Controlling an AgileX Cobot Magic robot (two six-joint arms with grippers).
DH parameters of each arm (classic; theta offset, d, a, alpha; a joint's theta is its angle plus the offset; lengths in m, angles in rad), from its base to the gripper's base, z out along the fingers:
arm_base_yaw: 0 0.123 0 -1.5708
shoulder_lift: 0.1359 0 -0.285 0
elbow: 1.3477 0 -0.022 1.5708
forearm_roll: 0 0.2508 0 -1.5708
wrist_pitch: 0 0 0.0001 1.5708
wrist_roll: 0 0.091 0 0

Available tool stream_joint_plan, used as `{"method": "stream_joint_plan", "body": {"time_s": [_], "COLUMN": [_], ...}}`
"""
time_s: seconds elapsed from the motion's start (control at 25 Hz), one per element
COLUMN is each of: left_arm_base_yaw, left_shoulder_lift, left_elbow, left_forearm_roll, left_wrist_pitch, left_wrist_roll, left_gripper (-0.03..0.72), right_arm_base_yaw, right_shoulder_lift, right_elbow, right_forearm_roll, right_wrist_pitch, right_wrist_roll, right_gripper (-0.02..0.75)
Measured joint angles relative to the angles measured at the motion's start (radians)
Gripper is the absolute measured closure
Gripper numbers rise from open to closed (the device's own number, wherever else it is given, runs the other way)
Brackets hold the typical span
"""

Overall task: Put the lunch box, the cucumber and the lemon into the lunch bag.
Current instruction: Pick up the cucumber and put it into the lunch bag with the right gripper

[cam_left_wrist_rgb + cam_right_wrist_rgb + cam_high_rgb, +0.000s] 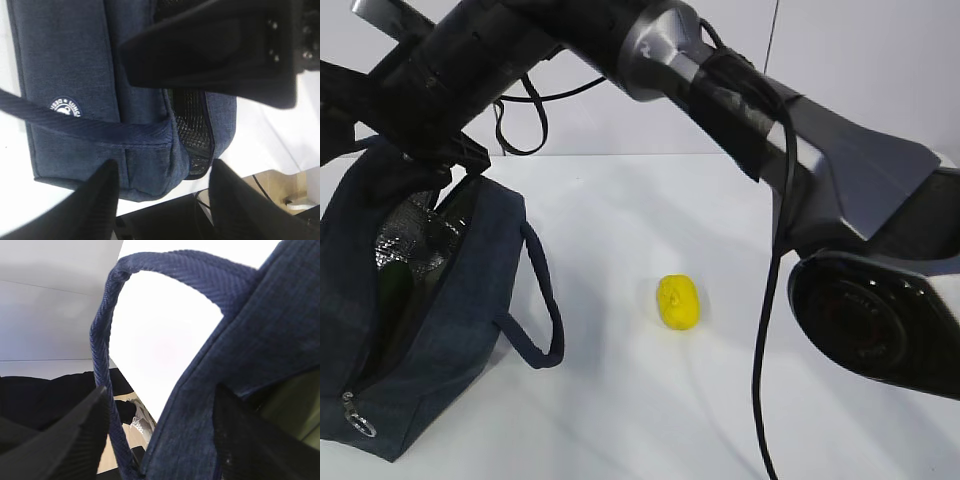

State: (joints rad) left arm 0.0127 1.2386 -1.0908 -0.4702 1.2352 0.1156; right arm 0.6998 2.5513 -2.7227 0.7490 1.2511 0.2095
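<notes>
The lunch bag (440,330) stood open at far left, the cucumber (392,285) inside; the lemon (678,302) lay well apart on the table (650,420). The lunch box was not visible. The right gripper (160,440) hung over the bag's rim, jaws apart, empty. The left gripper (162,200) was likewise parted beside the bag. Advisable: clear the handle (542,300) before reaching rightward for the lemon.

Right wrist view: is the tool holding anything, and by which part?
It looks like nothing is held. The right tool stands open astride the lunch bag wall beside its handle, its fingers not closed on the fabric.
</notes>
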Motion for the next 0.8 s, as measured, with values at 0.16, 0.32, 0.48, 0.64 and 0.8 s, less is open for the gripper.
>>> {"method": "stream_joint_plan", "body": {"time_s": [0.16,0.32,0.48,0.64,0.8], "left_arm_base_yaw": [-0.013,-0.013,-0.013,-0.013,-0.013], "left_shoulder_lift": [0.026,0.042,0.047,0.039,-0.003], "left_elbow": [0.000,0.005,0.005,0.005,0.053], "left_forearm_roll": [0.000,0.000,0.000,0.000,-0.008], "left_wrist_pitch": [0.000,-0.002,-0.004,-0.004,-0.006], "left_wrist_roll": [0.000,0.011,0.017,0.019,0.019], "left_gripper": [0.275,0.275,0.276,0.281,0.293], "right_arm_base_yaw": [0.000,0.000,0.000,0.000,0.000], "right_shoulder_lift": [0.000,0.000,0.000,0.000,0.000], "right_elbow": [0.000,0.000,0.000,0.000,0.000], "right_forearm_roll": [0.002,0.002,0.002,0.002,0.002], "right_wrist_pitch": [0.000,-0.003,-0.003,-0.004,-0.004], "right_wrist_roll": [0.000,0.000,0.000,0.000,0.000], "right_gripper": [0.265,0.265,0.265,0.265,0.265]}}
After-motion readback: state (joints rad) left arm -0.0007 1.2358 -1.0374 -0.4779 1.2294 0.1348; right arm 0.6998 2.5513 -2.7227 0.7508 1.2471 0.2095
